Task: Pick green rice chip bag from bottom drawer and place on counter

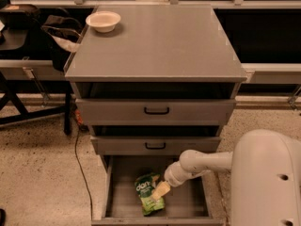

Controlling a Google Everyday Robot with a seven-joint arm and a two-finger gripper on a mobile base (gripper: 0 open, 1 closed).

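Observation:
The green rice chip bag [147, 193] lies flat on the floor of the open bottom drawer [188, 206], left of its middle. My gripper [160, 190] reaches down into the drawer from the right on a white arm, and its tan tip touches the bag's right edge. The counter [160, 46] is the flat grey top of the cabinet above.
A white bowl [103, 20] sits at the counter's back left corner. Two upper drawers with black handles [156, 110] are shut. A black cable [80, 164] runs down the floor left of the cabinet. A dark table and bags stand at the far left.

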